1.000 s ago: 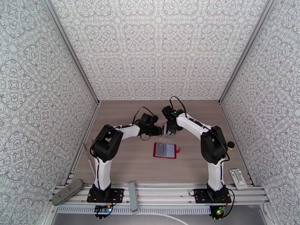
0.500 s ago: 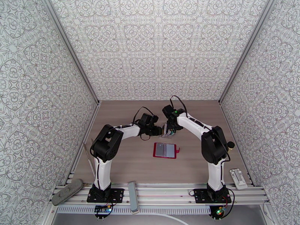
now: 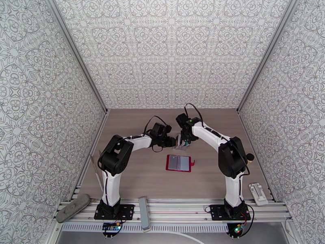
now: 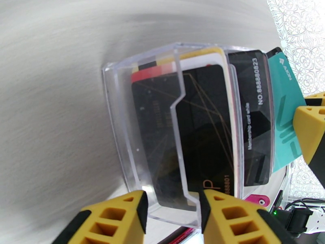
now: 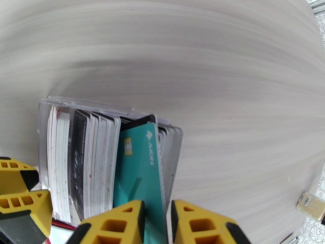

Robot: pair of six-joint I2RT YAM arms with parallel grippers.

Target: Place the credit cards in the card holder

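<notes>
The credit cards stand packed on edge in a clear plastic case (image 4: 122, 131), black ones (image 4: 203, 135) in front. My left gripper (image 4: 172, 200) is shut on the case's near wall and holds it steady on the table (image 3: 134, 175). A teal card (image 5: 140, 171) sticks out of the stack, and my right gripper (image 5: 156, 208) is shut on its edge. From above, both grippers, left (image 3: 174, 141) and right (image 3: 186, 142), meet at mid-table over the case. The card holder (image 3: 178, 162), a red wallet, lies open and flat just in front of them.
A grey bar (image 3: 143, 212) and a grey oblong piece (image 3: 73, 207) rest on the front rail. A white device (image 3: 258, 192) lies at the right front. A small tan block (image 5: 310, 204) sits on the table. Patterned walls (image 3: 40, 118) close three sides.
My right gripper's fingers have closed in on the teal card. Both arms and the case have hardly moved.
</notes>
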